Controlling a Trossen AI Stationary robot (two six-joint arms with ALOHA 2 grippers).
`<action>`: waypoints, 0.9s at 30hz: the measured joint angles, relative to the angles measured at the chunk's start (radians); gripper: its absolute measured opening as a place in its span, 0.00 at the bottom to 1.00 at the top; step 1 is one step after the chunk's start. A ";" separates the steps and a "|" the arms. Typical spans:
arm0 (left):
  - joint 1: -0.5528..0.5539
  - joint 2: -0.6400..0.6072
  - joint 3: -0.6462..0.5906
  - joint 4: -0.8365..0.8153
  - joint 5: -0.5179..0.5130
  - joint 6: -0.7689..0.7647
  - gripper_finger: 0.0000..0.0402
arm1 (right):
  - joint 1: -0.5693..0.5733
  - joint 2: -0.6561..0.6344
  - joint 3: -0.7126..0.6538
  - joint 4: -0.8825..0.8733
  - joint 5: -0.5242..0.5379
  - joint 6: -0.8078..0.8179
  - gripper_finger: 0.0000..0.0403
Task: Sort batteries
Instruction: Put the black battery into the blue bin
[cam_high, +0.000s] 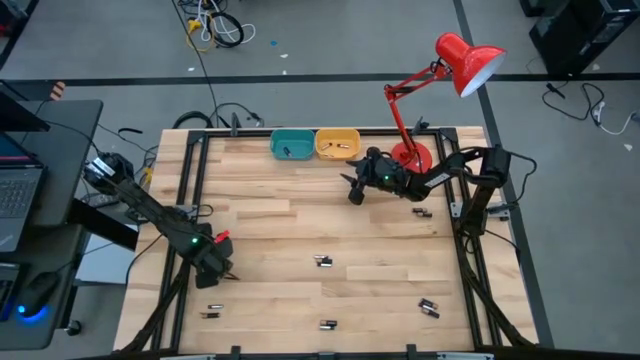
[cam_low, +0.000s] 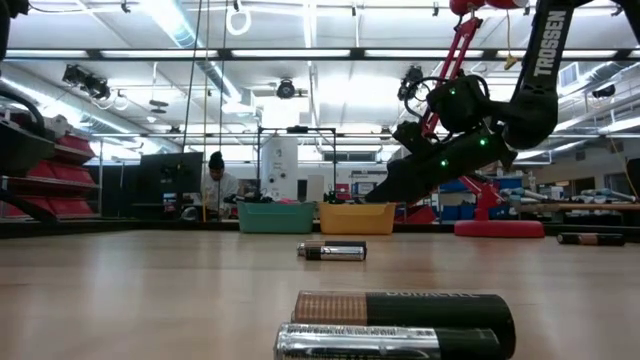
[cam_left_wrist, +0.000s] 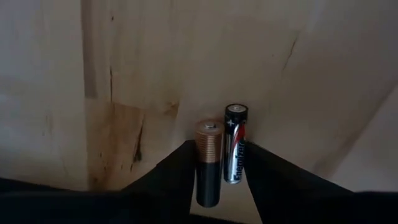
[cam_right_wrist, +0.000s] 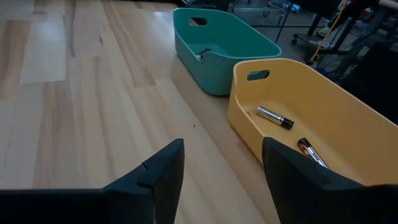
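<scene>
Several batteries lie scattered on the wooden table (cam_high: 270, 230): a pair (cam_high: 210, 312) near the front left, others at the middle (cam_high: 322, 261), the front (cam_high: 327, 324), the right front (cam_high: 428, 307) and the right (cam_high: 421, 211). My left gripper (cam_high: 222, 270) is open above the front-left pair. In the left wrist view its fingers stand on either side of a copper-topped battery (cam_left_wrist: 209, 163) and a black-and-red one (cam_left_wrist: 235, 150), which lie side by side. My right gripper (cam_right_wrist: 222, 168) is open and empty over the table near the yellow bin (cam_right_wrist: 239, 118); it also shows in the high view (cam_high: 354, 192).
A teal bin (cam_high: 291, 146) and a yellow bin (cam_high: 338, 145) stand side by side at the far edge. The yellow one holds two batteries (cam_right_wrist: 275, 117). A red desk lamp (cam_high: 412, 155) stands at the far right. A person (cam_low: 215, 185) sits in the room beyond.
</scene>
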 joint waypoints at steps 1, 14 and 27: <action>0.000 0.000 0.000 0.005 -0.007 -0.009 0.35 | 0.000 0.000 0.000 0.000 0.000 0.000 0.50; 0.083 0.004 0.061 0.095 -0.147 0.011 0.31 | 0.000 0.000 0.000 0.000 0.000 -0.001 0.49; 0.243 0.003 0.079 0.205 -0.200 0.073 0.19 | -0.001 0.000 0.000 -0.001 0.000 -0.028 0.47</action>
